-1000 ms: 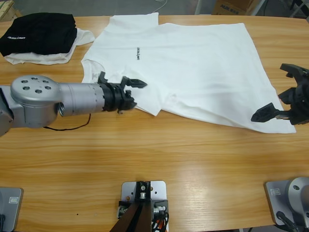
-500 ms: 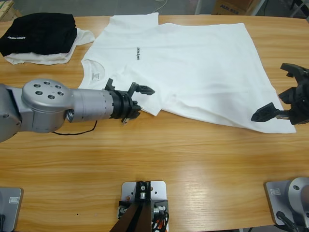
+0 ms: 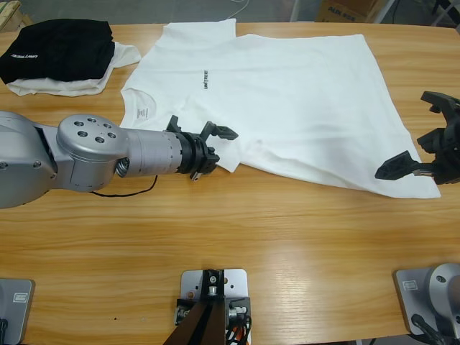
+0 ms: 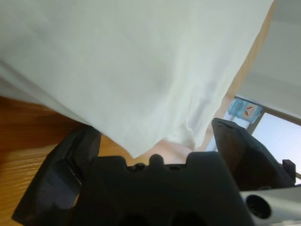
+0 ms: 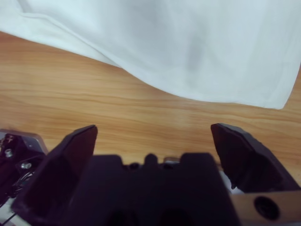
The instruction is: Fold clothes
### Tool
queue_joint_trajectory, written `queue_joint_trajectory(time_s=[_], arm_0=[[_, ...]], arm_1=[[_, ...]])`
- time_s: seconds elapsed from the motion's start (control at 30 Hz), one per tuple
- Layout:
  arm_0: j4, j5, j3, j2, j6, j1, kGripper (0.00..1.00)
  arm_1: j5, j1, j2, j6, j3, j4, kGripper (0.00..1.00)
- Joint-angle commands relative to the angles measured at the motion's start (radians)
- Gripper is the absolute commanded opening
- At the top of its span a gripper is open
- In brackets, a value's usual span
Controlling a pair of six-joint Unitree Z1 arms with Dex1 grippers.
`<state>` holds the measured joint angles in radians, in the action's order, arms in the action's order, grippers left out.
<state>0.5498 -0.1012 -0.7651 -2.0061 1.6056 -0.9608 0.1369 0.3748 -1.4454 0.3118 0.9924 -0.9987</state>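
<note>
Long wooden table [image 3: 237,237]: large white cotton T-shirt [image 3: 287,93] lies flat, spread across the far half. My left pincer [image 3: 205,140], jaws apart, sits at its sleeve corner; right pincer [image 3: 420,147], also apart, at the hem corner (neither clamped). Step: reaching to grasp. Next, close on both.

The left hand [image 4: 153,155] has its two black jaws spread wide apart. White T-shirt [image 4: 131,66] cloth fills most of the view, and one pointed corner of it hangs down just above the hand's black body, between the jaws. Bare wooden table [image 4: 28,127] shows at the left beneath the cloth.
</note>
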Motion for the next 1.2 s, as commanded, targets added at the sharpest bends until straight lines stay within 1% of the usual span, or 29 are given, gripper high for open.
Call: queue_joint_trajectory(time_s=[0.03, 0.2, 0.23, 0.3, 0.37, 0.4, 0.63, 0.73, 0.8, 0.93, 1.03, 1.07, 1.13, 1.2], arm_0=[[-0.013, 0.033, -0.007, -0.057, 0.022, -0.024, 0.724], [-0.006, 0.037, -0.007, -0.064, 0.031, -0.029, 0.724], [-0.005, 0.037, -0.007, -0.064, 0.031, -0.030, 0.691], [0.000, 0.042, -0.007, -0.064, 0.031, -0.030, 0.503], [0.020, 0.046, -0.010, -0.066, 0.028, -0.030, 0.088], [0.026, 0.048, -0.016, -0.066, 0.025, -0.030, 0.000], [0.022, 0.049, -0.033, -0.056, -0.021, -0.030, 0.000], [0.005, 0.050, -0.042, -0.036, -0.046, -0.030, 0.000], [-0.034, 0.049, -0.055, -0.020, -0.056, -0.030, 0.000], [-0.142, 0.049, -0.080, 0.029, -0.076, -0.030, 0.000], [-0.225, 0.048, -0.096, 0.066, -0.085, -0.030, 0.000], [-0.250, 0.046, -0.103, 0.077, -0.086, -0.030, 0.000], [-0.302, 0.046, -0.125, 0.100, -0.097, -0.030, 0.000], [-0.351, 0.046, -0.154, 0.116, -0.111, -0.030, 0.000]], arm_1=[[0.007, 0.010, 0.006, -0.004, -0.032, 0.011, 1.000], [0.007, 0.010, 0.007, -0.003, -0.032, 0.011, 1.000], [0.007, 0.010, 0.007, -0.003, -0.032, 0.011, 1.000], [0.007, 0.010, 0.005, -0.003, -0.032, 0.011, 1.000], [0.007, 0.010, 0.003, -0.003, -0.032, 0.011, 1.000], [0.007, 0.010, 0.004, -0.003, -0.032, 0.011, 1.000], [0.004, 0.010, 0.010, 0.007, -0.034, 0.011, 1.000], [-0.014, 0.010, 0.033, 0.062, -0.043, 0.013, 1.000], [-0.023, 0.009, 0.070, 0.161, -0.086, 0.052, 1.000], [-0.028, 0.006, 0.209, 0.467, -0.223, 0.176, 1.000], [-0.034, -0.036, 0.200, 0.629, -0.253, 0.200, 1.000], [-0.039, -0.062, 0.195, 0.689, -0.245, 0.198, 1.000], [-0.050, -0.153, 0.166, 0.785, -0.236, 0.195, 1.000], [-0.085, -0.271, 0.149, 0.829, -0.236, 0.198, 1.000]])
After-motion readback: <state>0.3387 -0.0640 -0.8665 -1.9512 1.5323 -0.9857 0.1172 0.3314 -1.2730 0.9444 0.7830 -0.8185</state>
